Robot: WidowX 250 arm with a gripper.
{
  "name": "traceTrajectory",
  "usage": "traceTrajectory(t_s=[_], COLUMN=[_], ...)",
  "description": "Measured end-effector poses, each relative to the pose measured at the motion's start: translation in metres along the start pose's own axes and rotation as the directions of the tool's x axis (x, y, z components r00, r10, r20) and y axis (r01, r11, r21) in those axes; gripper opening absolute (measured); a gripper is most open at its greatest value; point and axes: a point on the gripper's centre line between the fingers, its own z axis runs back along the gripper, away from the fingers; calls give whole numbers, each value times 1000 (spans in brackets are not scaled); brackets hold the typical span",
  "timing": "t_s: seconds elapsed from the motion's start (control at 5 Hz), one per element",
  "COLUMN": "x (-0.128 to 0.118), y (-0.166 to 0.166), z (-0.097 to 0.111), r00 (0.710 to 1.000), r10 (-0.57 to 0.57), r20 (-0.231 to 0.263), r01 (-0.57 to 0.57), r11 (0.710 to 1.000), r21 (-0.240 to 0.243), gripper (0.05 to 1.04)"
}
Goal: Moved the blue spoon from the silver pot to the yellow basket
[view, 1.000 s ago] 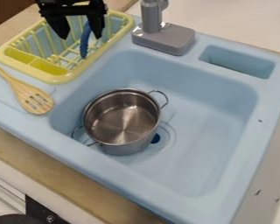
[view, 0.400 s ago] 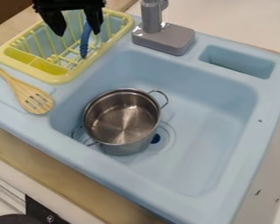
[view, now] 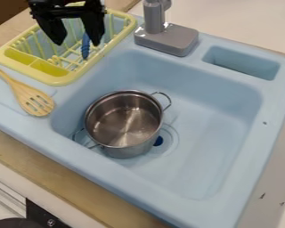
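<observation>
Basket [view: 61,80], at the pot's [view: 126,152] eleven o'clock: the spoon [view: 85,47] sits inside, toward two o'clock, jaws spread wide over it. Retreat is best made straight up, brushing neither spoon nor basket, before any swing.

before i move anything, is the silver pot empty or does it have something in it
Empty: the silver pot stands upright in the sink, and its bare metal bottom shows through the open top.
</observation>
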Motion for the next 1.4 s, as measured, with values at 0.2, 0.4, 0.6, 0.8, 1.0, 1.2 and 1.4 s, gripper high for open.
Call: traceTrajectory(t_s=[0.2, 0.4, 0.6, 0.8, 1.0, 1.2, 1.4], x=[-11, -17, -23, -29, -33, -41, -45], y=[-13, -28, -34, -46, -69, -105, -133], z=[5, 9, 12, 17, 15, 16, 10], r00=[991, 975, 959, 940, 907, 860, 845], r10=[-131, -223, -281, -341, -420, -509, -531], r20=[-20, -18, -31, -17, -15, 20, 62], r01=[131, 222, 279, 339, 416, 508, 534], r11=[991, 974, 959, 938, 903, 853, 838], r21=[-22, -34, -54, -72, -106, -119, -110], gripper=[999, 999, 999, 999, 999, 999, 999])
